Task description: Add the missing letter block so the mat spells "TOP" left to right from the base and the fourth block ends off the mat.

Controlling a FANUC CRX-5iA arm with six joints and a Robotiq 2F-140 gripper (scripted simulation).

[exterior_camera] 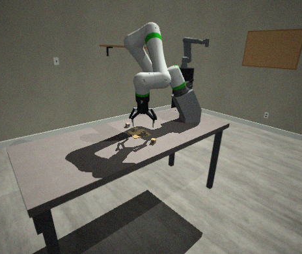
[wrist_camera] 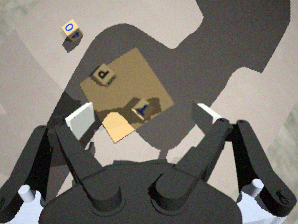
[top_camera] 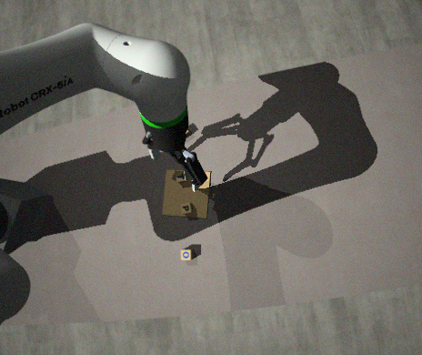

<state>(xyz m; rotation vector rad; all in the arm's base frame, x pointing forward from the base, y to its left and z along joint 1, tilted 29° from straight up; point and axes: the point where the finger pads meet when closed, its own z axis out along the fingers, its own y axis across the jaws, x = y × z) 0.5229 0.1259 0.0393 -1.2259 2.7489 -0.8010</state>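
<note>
"CRX-5iA" on the arm (top_camera: pixel 65 68), "T" (wrist_camera: pixel 142 109), "P" (top_camera: pixel 186 207) (wrist_camera: pixel 103 74), "O" (top_camera: pixel 185 255) (wrist_camera: pixel 70 28) on blocks

Seen from the top, the mat (top_camera: pixel 172 196) (exterior_camera: pixel 138 133) (wrist_camera: pixel 145 80) is mustard brown, paler orange in its lit corner at one o'clock, and carries a tan block with a dark blue T (top_camera: pixel 180 176) (exterior_camera: pixel 144 133) (wrist_camera: pixel 141 109) toward eleven and a tan one with a black P (top_camera: pixel 186 208) (exterior_camera: pixel 135 129) (wrist_camera: pixel 103 74) toward six. Beyond it at six, a light tan block shows a blue O (top_camera: pixel 185 255) (exterior_camera: pixel 127 125) (wrist_camera: pixel 71 30). The pinkish-grey table (top_camera: pixel 256 291) (exterior_camera: pixel 47 163) (wrist_camera: pixel 35 70) is patterned with dark grey shadows beneath a white arm (top_camera: pixel 156 59) (exterior_camera: pixel 151 79) banded in green.
</note>
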